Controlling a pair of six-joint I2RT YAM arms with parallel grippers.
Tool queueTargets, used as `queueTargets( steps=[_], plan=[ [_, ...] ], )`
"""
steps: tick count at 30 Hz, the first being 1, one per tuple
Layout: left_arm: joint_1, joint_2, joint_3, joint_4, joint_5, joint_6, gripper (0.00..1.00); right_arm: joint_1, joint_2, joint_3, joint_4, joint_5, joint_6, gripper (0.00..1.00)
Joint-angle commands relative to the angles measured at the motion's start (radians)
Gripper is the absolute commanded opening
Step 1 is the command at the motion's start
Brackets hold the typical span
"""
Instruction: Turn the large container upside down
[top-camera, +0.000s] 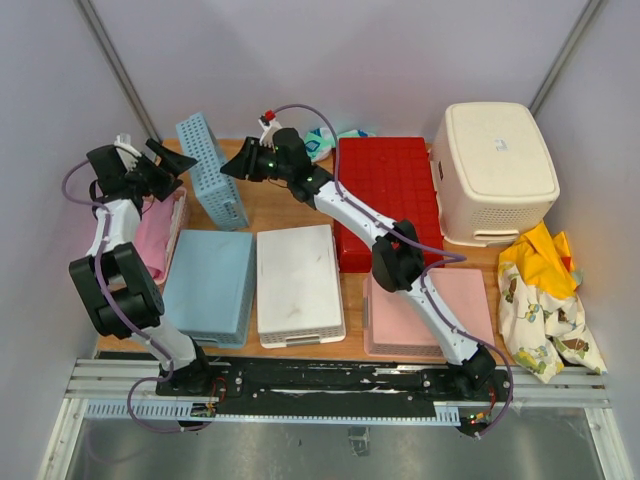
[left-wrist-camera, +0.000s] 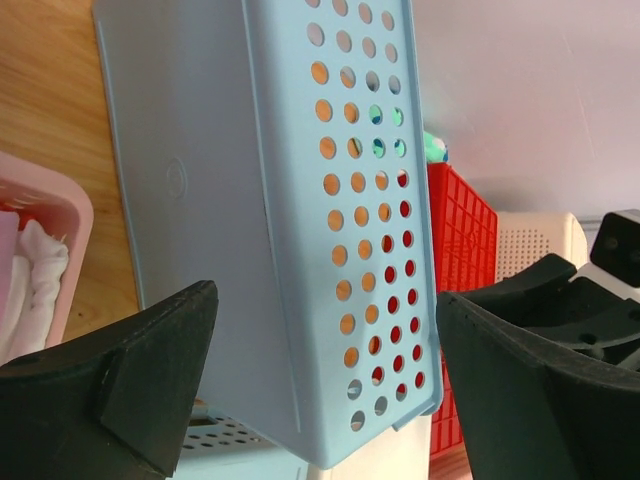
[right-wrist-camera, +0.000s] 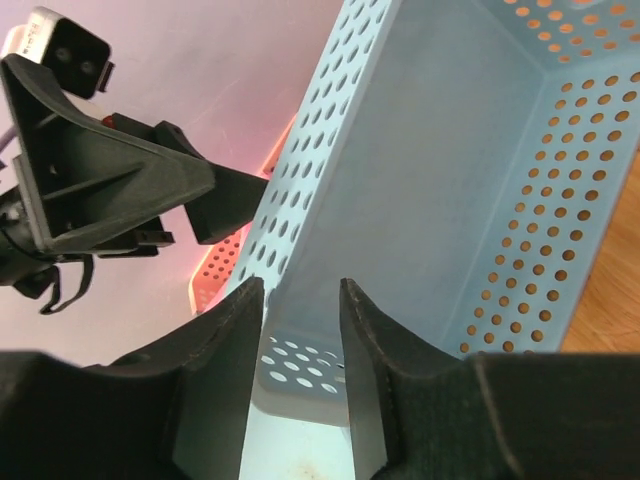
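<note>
The large container is a light blue perforated basket (top-camera: 212, 170) standing on its long side at the back left of the table, its opening facing right. My left gripper (top-camera: 183, 170) is open just left of it; in the left wrist view its jaws (left-wrist-camera: 325, 330) stand wide on either side of the basket's (left-wrist-camera: 230, 200) bottom and holed wall without touching. My right gripper (top-camera: 228, 168) is at the basket's upper right rim. In the right wrist view its jaws (right-wrist-camera: 300, 285) stand a little apart, level with the rim corner of the basket (right-wrist-camera: 450, 150), not clamped on it.
A pink basket (top-camera: 178, 232) with cloths sits at the left edge. Upside-down containers lie in front and to the right: blue (top-camera: 210, 285), white (top-camera: 298, 285), pink (top-camera: 440, 310), red (top-camera: 385, 195) and cream (top-camera: 495, 170). A patterned cloth (top-camera: 545, 300) lies at the right.
</note>
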Motion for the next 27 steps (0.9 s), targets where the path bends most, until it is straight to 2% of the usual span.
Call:
queueTargets(
  steps=[1,4,16,19,23,27],
  plan=[
    [-0.004,0.018,-0.003,0.079,0.065,-0.033,0.94,0.016,0.004,0.025,0.066,0.008,0.025,0.34],
    [-0.031,0.036,0.025,0.086,0.088,-0.031,0.93,0.016,0.008,0.012,0.073,0.008,0.048,0.20],
    [-0.134,0.091,0.167,0.046,0.100,-0.031,0.91,-0.008,-0.007,-0.051,0.084,-0.031,0.101,0.18],
    [-0.151,0.104,0.196,0.046,0.100,-0.040,0.91,-0.015,-0.012,-0.075,0.100,-0.039,0.123,0.08],
    [-0.178,0.118,0.234,0.044,0.102,-0.051,0.91,-0.032,-0.021,-0.171,0.216,-0.058,0.247,0.01],
    [-0.206,0.126,0.266,0.040,0.102,-0.058,0.91,-0.055,-0.022,-0.281,0.377,-0.060,0.388,0.00]
  ],
)
